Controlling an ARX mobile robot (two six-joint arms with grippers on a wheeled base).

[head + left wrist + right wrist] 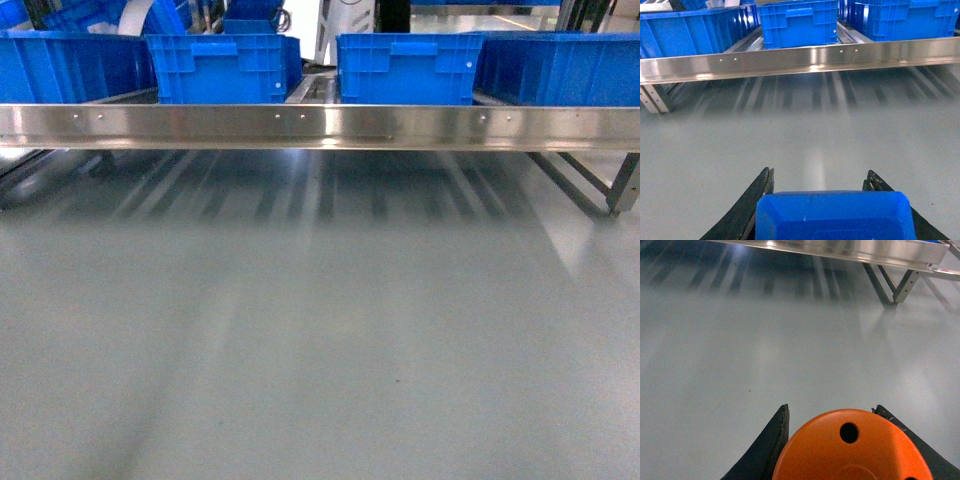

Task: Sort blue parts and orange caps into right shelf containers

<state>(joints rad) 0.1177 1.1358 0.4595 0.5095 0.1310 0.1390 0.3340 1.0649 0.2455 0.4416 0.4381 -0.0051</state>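
Observation:
In the left wrist view a bright blue part (835, 215) fills the bottom edge, and my left gripper (820, 172) is shut on it, one black finger on each side. My right gripper (832, 407) is shut on an orange cap (815, 455), whose flat top with small holes faces the camera. Large blue crates (405, 68) (222, 68) stand in a row on the shelf behind a steel rail (320, 125); more crates (560, 65) sit further right. Neither gripper shows in the head view. Both held parts hang over the grey table top, short of the shelf.
The steel rail (790, 57) runs across the left wrist view with crates (800, 22) (685, 32) behind it. Slanted steel frame legs (895, 287) (610, 190) stand under the shelf's right end. Grey table top (320, 330) lies between me and the shelf.

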